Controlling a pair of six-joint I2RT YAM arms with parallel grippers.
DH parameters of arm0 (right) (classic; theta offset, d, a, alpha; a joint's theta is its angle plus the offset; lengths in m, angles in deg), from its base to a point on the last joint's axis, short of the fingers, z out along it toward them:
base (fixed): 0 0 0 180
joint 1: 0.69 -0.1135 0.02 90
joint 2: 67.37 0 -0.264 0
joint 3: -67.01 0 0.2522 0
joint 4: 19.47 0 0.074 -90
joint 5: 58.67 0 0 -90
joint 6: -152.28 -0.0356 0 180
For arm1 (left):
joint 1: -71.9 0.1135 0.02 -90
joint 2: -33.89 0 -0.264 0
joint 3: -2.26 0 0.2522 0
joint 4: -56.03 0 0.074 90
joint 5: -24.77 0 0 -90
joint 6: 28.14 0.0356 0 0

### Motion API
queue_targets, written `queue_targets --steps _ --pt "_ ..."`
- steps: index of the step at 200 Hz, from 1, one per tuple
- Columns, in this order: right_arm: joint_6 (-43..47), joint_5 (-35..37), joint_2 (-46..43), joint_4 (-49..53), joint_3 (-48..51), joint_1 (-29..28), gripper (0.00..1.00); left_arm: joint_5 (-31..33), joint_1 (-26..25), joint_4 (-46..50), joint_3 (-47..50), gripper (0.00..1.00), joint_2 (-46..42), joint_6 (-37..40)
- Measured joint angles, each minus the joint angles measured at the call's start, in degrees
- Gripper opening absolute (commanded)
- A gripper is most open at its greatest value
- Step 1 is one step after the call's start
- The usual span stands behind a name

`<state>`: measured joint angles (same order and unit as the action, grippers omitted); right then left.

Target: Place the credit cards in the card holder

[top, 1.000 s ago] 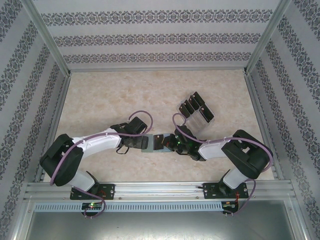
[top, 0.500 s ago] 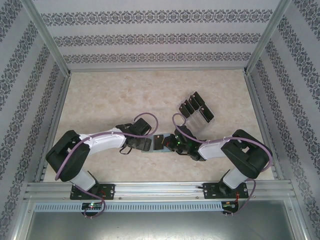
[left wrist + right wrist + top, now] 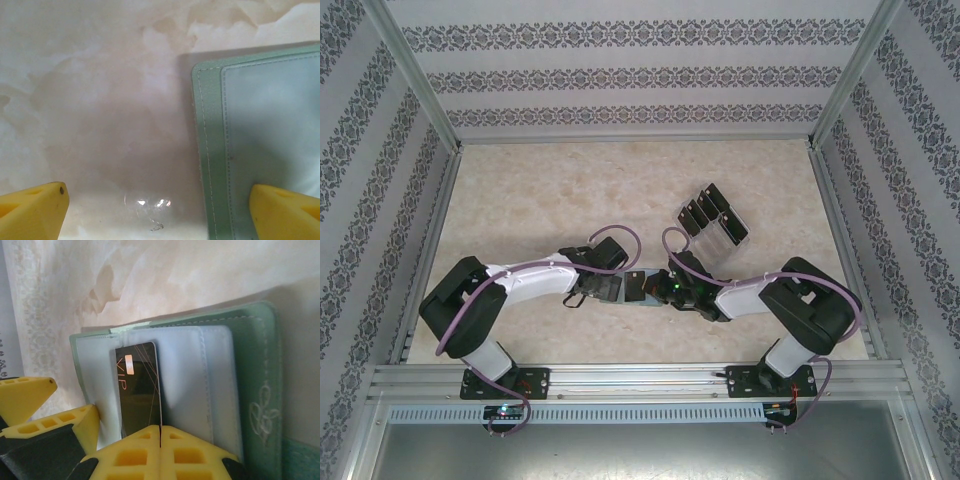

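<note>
The card holder (image 3: 255, 355) lies open on the surface (image 3: 540, 190), near its front edge and between the two arms. A credit card (image 3: 139, 390) lies on its inner panel. Behind it, to the right, a slotted rack (image 3: 728, 232) holds more cards (image 3: 705, 210).

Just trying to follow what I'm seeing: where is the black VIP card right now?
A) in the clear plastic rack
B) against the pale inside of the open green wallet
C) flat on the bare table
B: the black card sits against the pale lining of the green wallet, at the tips of the shut right pincer.
</note>
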<state>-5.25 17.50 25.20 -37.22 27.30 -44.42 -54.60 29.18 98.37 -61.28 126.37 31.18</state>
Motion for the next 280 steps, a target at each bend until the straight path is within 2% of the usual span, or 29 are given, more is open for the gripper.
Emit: queue_targets --steps 54,128,280 --pt "-0.3 -1.0 1.3 -1.6 -0.5 0.0 0.00 0.0 0.0 -0.3 0.2 0.93 -0.1 -0.2" --pt "-1.9 4.9 -2.2 -1.0 2.2 -0.1 0.00 0.0 0.0 -0.9 0.6 0.93 -0.2 -0.5" --pt "-3.0 5.2 0.3 -1.8 0.3 -2.9 0.00 0.0 -0.4 -1.4 0.9 0.93 -0.3 -1.0"
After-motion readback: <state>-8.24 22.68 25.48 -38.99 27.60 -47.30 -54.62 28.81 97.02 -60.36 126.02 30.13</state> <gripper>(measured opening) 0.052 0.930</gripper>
